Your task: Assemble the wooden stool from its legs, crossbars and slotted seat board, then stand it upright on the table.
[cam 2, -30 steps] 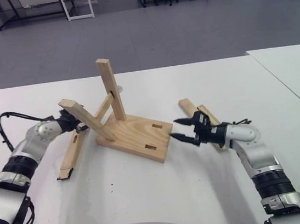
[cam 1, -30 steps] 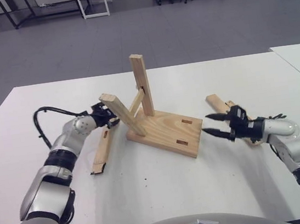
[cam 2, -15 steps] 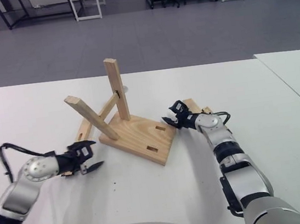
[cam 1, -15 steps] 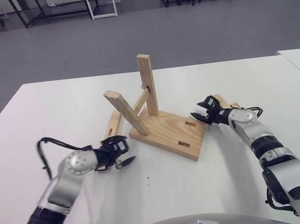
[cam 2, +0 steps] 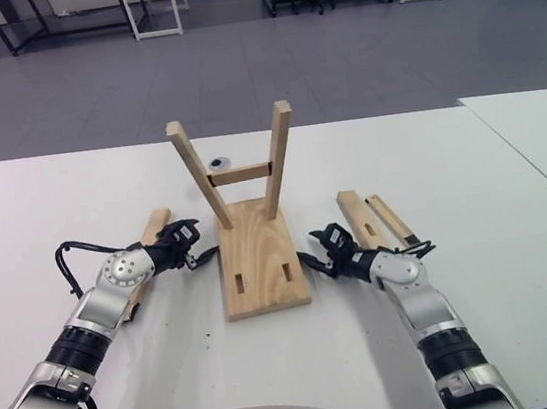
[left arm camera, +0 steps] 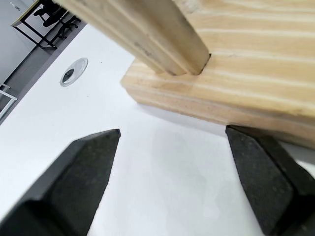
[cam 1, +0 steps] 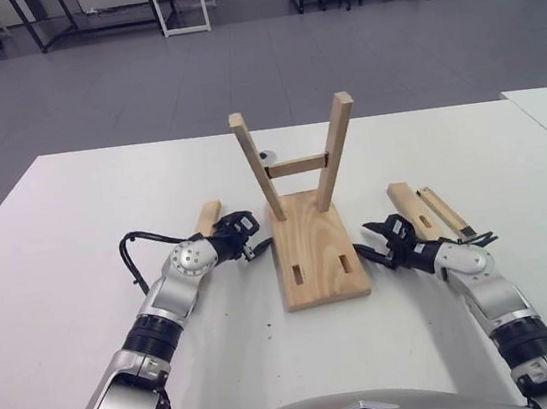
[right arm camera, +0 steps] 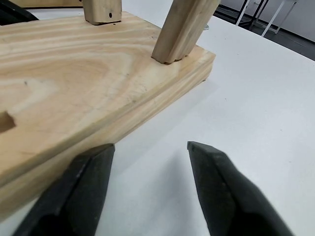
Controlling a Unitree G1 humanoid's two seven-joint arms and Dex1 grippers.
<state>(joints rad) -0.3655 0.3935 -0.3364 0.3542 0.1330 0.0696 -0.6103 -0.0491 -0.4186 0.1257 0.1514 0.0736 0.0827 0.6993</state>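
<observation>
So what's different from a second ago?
One leg was leaning; now both legs stand in the board, which has turned. The left gripper has moved and sits open beside the board; the right gripper is still open on the other side. The spare sticks stayed put.

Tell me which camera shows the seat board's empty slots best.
Either eye view: both empty slots sit visible on the seat board. Right wrist view catches one slot's edge; left wrist view, a seated leg.
</observation>
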